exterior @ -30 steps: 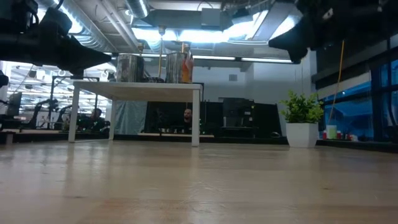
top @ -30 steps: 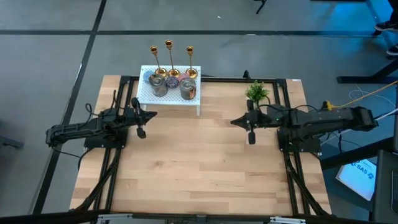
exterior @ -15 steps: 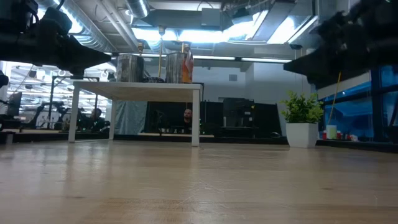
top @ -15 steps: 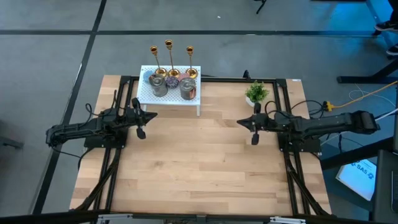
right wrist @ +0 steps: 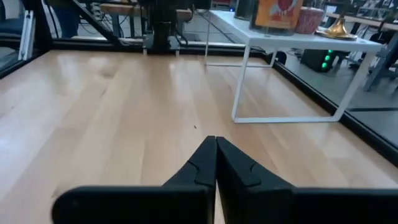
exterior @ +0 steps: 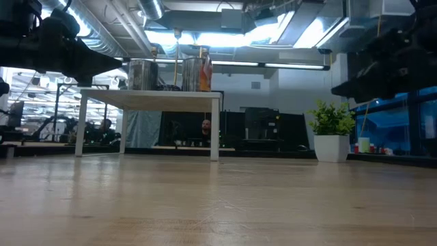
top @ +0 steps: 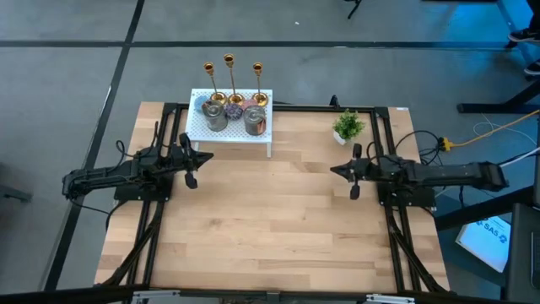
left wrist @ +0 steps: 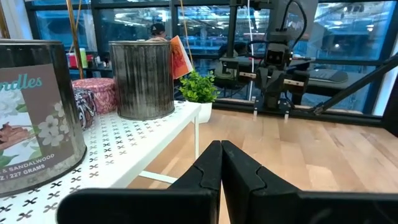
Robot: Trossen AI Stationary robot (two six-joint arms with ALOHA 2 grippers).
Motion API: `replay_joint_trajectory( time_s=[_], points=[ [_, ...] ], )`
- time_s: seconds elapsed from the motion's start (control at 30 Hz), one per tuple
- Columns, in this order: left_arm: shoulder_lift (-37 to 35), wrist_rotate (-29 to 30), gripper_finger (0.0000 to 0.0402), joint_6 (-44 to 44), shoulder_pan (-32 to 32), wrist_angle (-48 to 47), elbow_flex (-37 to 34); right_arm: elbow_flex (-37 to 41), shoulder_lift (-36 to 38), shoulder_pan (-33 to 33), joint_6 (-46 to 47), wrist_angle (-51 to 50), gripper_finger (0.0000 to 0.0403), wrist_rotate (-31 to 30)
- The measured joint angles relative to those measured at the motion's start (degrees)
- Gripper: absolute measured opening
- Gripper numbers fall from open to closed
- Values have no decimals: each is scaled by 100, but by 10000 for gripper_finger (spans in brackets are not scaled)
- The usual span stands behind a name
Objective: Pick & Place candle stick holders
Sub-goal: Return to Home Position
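Three gold candle stick holders stand on their round bases along the far side of a small white perforated stand at the table's far edge. One gold base shows in the right wrist view. My left gripper is shut and points level, just to the near left of the stand; its shut fingers hold nothing. My right gripper is shut too, hovering at the right side of the table, well away from the stand, with nothing in it.
Two metal tins and small round discs share the stand in front of the candlesticks. A little potted plant stands at the far right. The bare wooden tabletop stretches between the arms and toward the near edge.
My right gripper has drawn back toward the table's right edge and sunk lower, staying shut. The left arm and the candlesticks have kept still.
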State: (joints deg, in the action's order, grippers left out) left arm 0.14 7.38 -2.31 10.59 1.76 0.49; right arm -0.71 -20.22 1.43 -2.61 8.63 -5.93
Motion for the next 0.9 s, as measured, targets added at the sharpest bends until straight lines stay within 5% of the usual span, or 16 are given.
replay_joint_trajectory(
  time_s=[0.23,0.9],
  points=[
    [2,-2,2,-11,0,-2,0,-15,1219,7,-465,-849,7,329],
    [7,0,2,4,0,-2,0,-15,1092,7,-579,-858,7,358]
  ],
)
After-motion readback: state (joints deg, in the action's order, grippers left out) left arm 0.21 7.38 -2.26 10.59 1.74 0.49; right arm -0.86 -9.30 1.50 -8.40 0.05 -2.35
